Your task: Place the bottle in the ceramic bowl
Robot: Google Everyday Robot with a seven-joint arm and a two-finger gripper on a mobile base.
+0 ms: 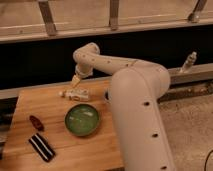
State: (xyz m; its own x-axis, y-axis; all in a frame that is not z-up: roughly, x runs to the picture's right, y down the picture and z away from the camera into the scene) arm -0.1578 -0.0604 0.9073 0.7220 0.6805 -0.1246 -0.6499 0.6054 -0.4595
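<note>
The end effector (76, 80), fingers apart, hangs just above the lying bottle (75, 94). The ceramic bowl (82, 120) sits nearby, with a striped block (41, 146) to its left.

A wooden bench (30, 107) stands near left, grey floor (192, 125) to its right, with a dark wall (30, 62) and metal bars (48, 19) far behind.

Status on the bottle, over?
Gripper open, over bottle. Bottle lying on table, not in ceramic bowl. Nothing between them.
</note>
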